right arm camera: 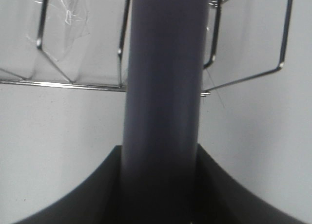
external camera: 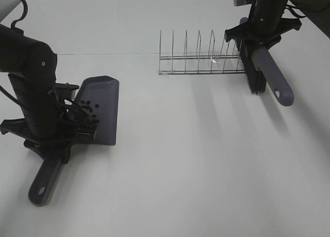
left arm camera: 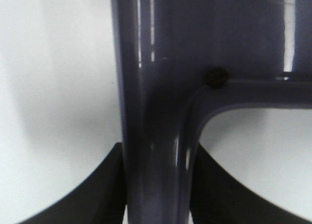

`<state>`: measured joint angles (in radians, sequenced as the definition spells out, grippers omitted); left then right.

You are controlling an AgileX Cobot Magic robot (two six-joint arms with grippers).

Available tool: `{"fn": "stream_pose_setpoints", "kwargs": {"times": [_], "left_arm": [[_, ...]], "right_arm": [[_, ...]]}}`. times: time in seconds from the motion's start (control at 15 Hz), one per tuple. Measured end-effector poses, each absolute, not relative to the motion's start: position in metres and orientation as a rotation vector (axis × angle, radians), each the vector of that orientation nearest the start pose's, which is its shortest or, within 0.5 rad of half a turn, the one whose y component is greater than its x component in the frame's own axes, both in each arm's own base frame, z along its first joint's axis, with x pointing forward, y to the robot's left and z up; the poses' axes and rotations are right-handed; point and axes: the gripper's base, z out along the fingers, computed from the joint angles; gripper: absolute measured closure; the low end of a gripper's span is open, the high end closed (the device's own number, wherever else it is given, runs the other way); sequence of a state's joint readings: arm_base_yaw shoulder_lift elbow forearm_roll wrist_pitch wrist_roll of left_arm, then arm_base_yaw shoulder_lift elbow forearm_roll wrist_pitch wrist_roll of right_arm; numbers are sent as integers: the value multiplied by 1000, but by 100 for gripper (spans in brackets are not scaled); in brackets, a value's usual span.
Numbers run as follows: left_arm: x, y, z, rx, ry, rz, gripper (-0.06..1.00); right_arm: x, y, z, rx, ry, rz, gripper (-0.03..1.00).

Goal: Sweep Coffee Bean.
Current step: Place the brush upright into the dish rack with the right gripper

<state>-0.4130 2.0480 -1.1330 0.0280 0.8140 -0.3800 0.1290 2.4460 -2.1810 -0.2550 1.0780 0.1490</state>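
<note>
Holding the pan (external camera: 105, 118) level looks to matter most: the left claw (external camera: 53, 144) is clamped on its handle, and the beans (external camera: 86, 109) lie in the pan just ahead of that claw. The right claw (external camera: 260, 38) grips the brush (external camera: 273, 80), just beside the rack (external camera: 198, 59).

Greys, blacks and white on a plain tabletop

The tabletop (external camera: 196, 165) is seen as plain, unpatterned white. The dustpan (external camera: 103, 116) is coloured a glossy slate grey with a violet tint, and the coffee bean (external camera: 86, 108) cluster is shown dark brown-black. The brush (external camera: 273, 74) handle is matched in grey, its bristles (external camera: 254, 80) black. The rack (external camera: 198, 59) is silvery wire.
</note>
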Motion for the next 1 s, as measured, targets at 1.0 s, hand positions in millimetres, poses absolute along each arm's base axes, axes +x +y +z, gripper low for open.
{"fn": "stream_pose_setpoints", "kwargs": {"times": [1.0], "left_arm": [[315, -136, 96, 87, 3198, 72, 62]], "right_arm": [[517, 43, 192, 15, 2740, -304, 33]]}}
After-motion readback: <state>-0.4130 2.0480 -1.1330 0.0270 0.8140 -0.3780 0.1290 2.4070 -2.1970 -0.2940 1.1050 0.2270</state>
